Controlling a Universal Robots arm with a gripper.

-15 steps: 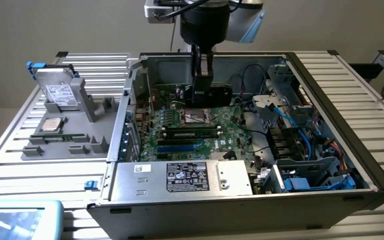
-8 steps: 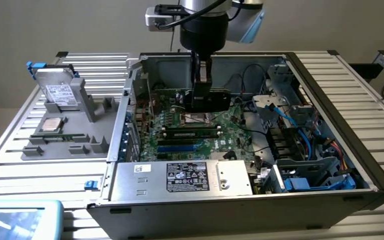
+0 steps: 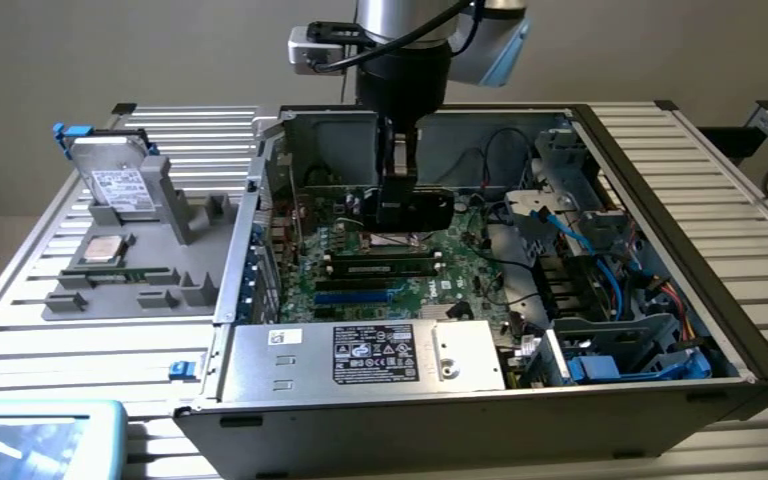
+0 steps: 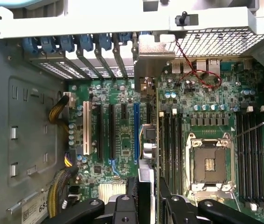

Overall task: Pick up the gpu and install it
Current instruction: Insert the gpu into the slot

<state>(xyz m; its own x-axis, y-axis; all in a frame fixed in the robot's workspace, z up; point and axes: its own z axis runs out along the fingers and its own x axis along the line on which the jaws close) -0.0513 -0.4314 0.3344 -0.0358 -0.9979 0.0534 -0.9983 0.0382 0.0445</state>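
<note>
My gripper (image 3: 395, 200) reaches down into the open computer case (image 3: 664, 250) and is shut on the gpu (image 3: 418, 210), whose black cooler block hangs just above the green motherboard (image 3: 357, 290). In the wrist view the gpu (image 4: 149, 140) stands edge-on between the black fingers (image 4: 169, 205) of the gripper (image 4: 148, 191). Its silver end bracket (image 4: 150, 60) lies near the case's rear slot openings. The card's edge runs alongside the blue expansion slot (image 4: 135, 126), a little to the side of it; whether it touches the board I cannot tell.
On the exterior view's left, a grey fixture (image 3: 131, 290) carries a silver hard drive (image 3: 120, 185), a processor (image 3: 101, 248) and a memory stick (image 3: 124, 270). A power supply (image 3: 371, 355) fills the case front. The open processor socket (image 4: 210, 163) and cables (image 3: 584, 250) lie beside the gpu.
</note>
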